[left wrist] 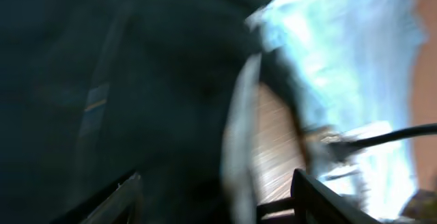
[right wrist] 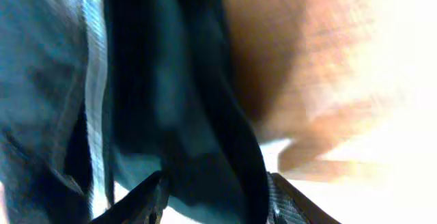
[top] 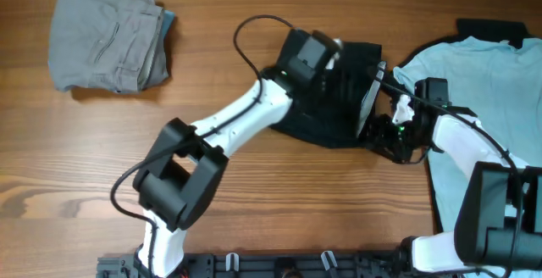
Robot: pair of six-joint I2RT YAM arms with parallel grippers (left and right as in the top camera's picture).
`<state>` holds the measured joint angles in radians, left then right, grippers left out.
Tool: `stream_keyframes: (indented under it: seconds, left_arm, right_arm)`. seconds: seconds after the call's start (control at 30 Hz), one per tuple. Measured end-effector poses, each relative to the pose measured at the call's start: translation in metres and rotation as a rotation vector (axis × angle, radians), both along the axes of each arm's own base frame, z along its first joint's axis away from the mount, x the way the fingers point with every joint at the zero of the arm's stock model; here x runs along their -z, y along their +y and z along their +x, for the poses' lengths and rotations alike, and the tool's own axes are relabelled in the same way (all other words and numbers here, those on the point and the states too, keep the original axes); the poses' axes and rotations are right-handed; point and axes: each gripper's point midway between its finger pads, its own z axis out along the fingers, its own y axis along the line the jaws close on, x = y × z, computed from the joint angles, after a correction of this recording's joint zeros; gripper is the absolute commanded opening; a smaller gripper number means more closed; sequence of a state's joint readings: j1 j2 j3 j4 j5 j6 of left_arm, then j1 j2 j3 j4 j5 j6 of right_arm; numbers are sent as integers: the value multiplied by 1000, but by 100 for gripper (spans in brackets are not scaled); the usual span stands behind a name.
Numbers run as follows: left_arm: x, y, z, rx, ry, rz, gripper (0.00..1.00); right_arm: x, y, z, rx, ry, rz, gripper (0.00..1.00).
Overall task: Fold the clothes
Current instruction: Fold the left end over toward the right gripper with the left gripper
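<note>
- The left gripper [left wrist: 215, 200] has its two dark fingers [left wrist: 126, 193] spread wide, closed on nothing; the view is blurred
- Large black cloth shorts [top: 334, 108] lie crumpled right under this gripper and fill the space ahead of its fingers
- The shorts' pale inner waistband [top: 373, 100] stands up as a thin strip just past the left gripper, on the side toward the right gripper
- The right gripper [right wrist: 215, 197] is part open around a fold of the black shorts, with dark cloth between its fingers [right wrist: 147, 197]
- A pale blue cotton T-shirt [top: 483, 83] lies spread flat behind and beside the right gripper, under that arm
- Folded grey cloth shorts [top: 106, 41] sit well apart from both grippers, far out beyond the left arm
- The brown wooden table [top: 254, 193] lies bare under the left arm
</note>
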<state>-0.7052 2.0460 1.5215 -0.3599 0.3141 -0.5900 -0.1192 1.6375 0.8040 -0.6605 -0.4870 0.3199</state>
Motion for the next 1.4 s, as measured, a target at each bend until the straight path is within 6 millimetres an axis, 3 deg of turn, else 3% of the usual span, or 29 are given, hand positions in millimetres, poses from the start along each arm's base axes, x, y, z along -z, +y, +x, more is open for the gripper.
stream_keyframes:
  seconds: [0.07,0.13,0.17,0.2,0.23,0.3,0.37,0.43,0.53,0.63,0.73,0.77,0.93,1.0,1.07,1.13,1.27,1.33,1.4]
  left_arm:
    - [3,25,3,-3,23,54,60]
    - [-2,65,6,-14,51,121,18]
    - [-8,82,11,-34,54,133,10]
    - [-11,103,12,-46,72,161,6]
    - [-11,121,12,-57,93,188,4]
    - [-6,144,15,-80,120,211,4]
    - [3,158,16,-96,144,226,6]
    - [17,161,11,-78,171,240,11]
    - [38,155,-5,-10,228,230,16]
    - [51,144,-21,50,276,212,22]
    - [52,138,-33,83,305,214,26]
    - [53,138,-39,93,321,225,27]
    - [54,131,-46,115,324,236,25]
    - [60,131,-47,114,327,254,11]
    - [75,136,-46,70,350,308,4]
    - [94,149,-48,-28,418,376,4]
    - [98,155,-39,-237,529,339,4]
    - [97,153,-8,-316,467,258,4]
    - [95,161,30,-379,383,187,6]
  right_arm:
    - [-10,-7,-5,15,32,-19,52]
    - [-37,-15,5,26,-16,-46,37]
    - [-61,-17,18,18,-94,-57,28]
    - [-83,-17,29,0,-176,-61,18]
    - [-104,-15,39,-17,-264,-60,13]
    - [-141,-10,51,-55,-423,-48,12]
    - [-158,-5,55,-80,-499,-34,12]
    - [-157,5,58,-115,-519,-20,12]
    - [-131,24,60,-168,-484,6,11]
    - [-61,46,46,-205,-296,40,10]
    - [-1,47,25,-144,-51,28,6]
    - [11,47,19,-106,23,48,6]
    - [10,46,18,-32,86,55,6]
    - [7,44,12,-42,103,43,7]
    - [-10,43,8,-65,72,31,9]
    - [-41,43,18,-90,-64,25,14]
    - [-114,43,53,-118,-423,8,17]
    - [-132,40,74,-119,-557,-28,14]
    - [-134,31,91,-92,-613,-91,12]
